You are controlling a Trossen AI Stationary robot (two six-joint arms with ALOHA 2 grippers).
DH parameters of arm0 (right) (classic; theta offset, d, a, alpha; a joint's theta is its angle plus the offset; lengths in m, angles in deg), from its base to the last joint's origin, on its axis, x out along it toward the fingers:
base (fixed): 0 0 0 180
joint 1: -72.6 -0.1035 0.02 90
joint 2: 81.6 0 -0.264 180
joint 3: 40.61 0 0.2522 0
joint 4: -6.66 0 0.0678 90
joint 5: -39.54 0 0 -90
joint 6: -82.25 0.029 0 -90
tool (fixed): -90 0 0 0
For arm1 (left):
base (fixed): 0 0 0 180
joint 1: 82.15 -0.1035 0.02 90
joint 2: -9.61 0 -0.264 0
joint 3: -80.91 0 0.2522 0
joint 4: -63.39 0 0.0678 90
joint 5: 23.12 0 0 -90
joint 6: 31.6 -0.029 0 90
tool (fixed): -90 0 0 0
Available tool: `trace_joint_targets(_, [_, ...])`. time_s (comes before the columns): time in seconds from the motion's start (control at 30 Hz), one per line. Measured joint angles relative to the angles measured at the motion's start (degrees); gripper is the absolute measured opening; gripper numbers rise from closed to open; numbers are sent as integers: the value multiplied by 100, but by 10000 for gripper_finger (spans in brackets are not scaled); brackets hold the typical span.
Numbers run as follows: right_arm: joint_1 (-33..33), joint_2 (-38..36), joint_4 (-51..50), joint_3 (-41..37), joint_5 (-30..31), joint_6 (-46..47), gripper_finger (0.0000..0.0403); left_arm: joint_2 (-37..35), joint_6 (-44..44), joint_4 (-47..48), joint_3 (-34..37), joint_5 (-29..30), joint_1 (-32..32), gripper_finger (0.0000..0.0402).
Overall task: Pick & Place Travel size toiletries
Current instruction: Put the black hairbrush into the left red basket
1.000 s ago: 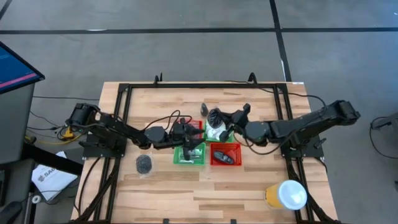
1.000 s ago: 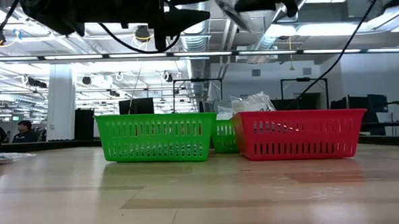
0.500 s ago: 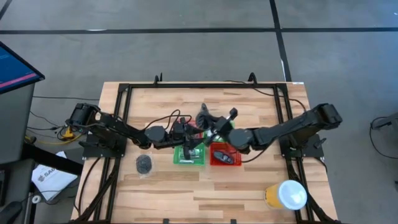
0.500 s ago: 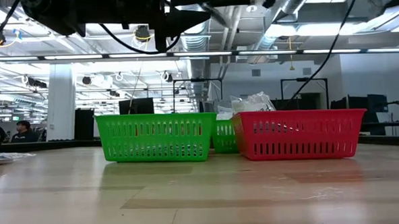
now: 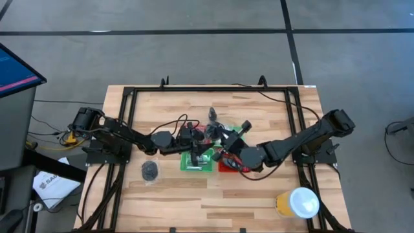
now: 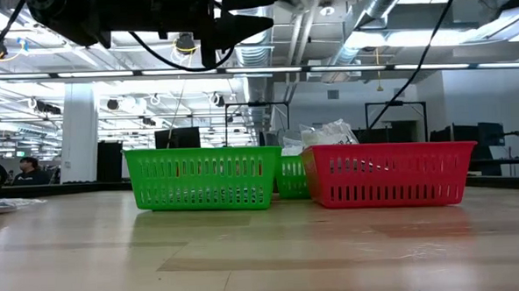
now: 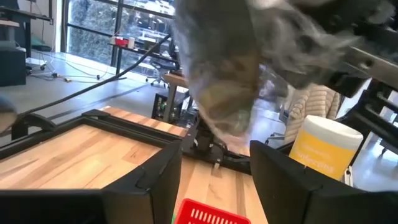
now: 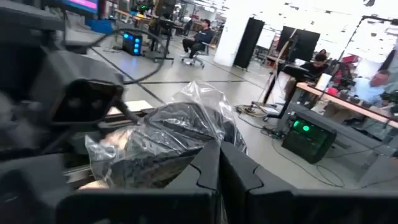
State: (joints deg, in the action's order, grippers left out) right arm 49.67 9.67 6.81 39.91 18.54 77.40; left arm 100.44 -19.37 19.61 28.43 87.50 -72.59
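Far left on the wooden bench (image 5: 168,200): a black round coiled piece in clear wrap (image 5: 150,171), lying alone. Left claw (image 5: 206,150) over the green mesh basket (image 5: 196,162); its fingers stand parted with nothing between them in the left wrist view. Beside it, the red mesh basket (image 5: 228,167), partly under the right arm. Right claw (image 8: 219,163) is pinched tight on a crinkly clear bag of dark contents (image 8: 163,142), held above the baskets. Far right, near corner: a large yellow tub with white lid (image 5: 297,202).
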Motion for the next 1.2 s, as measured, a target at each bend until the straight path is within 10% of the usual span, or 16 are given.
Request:
trace_joint_targets(0.93, [-106,288,-46,-9,36,427,0,0,3,-41,4,111,0,175])
trace_joint_targets(1.2, [-139,273,-13,-2,5,444,0,-2,2,-41,4,219,0,84])
